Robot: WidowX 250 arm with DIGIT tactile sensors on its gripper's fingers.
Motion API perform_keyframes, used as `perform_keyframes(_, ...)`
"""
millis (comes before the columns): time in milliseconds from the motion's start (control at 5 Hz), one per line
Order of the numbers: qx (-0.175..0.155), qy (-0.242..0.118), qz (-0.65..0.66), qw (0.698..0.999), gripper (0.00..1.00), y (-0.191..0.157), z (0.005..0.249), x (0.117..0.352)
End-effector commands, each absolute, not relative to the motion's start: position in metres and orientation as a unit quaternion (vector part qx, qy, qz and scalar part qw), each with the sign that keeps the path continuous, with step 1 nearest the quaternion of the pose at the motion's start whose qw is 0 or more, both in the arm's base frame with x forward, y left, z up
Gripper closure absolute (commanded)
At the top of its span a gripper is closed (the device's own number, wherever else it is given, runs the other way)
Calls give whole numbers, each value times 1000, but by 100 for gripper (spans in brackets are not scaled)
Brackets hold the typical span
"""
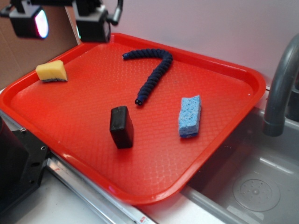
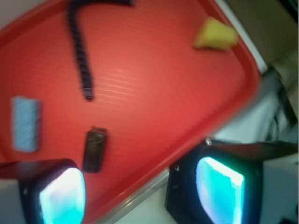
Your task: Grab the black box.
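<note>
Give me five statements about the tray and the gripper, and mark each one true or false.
1. The black box lies on the red tray, apart from the other things. True.
2. The gripper is shut on the black box. False: its fingers are spread wide with nothing between them, and the box lies free on the tray.
3. The blue sponge lies on top of the dark blue rope. False: they lie apart, with bare tray between them.
4. The yellow sponge sits near a corner of the tray. True.
5. The black box sits in the sink. False: it lies on the tray; the sink is beside the tray.
</note>
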State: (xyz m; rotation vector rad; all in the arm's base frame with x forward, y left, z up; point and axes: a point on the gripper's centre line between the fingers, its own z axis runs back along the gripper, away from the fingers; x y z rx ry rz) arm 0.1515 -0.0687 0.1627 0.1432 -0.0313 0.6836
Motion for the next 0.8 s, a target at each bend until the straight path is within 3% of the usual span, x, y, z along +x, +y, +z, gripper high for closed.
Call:
perform_keyframes(0,22,-71,248,966,0,-82,107,159)
perform_keyframes(200,-9,-114,237,965,0,-85,105,162)
perform_keyframes(600,-9,-114,237,965,0,-85,105,162)
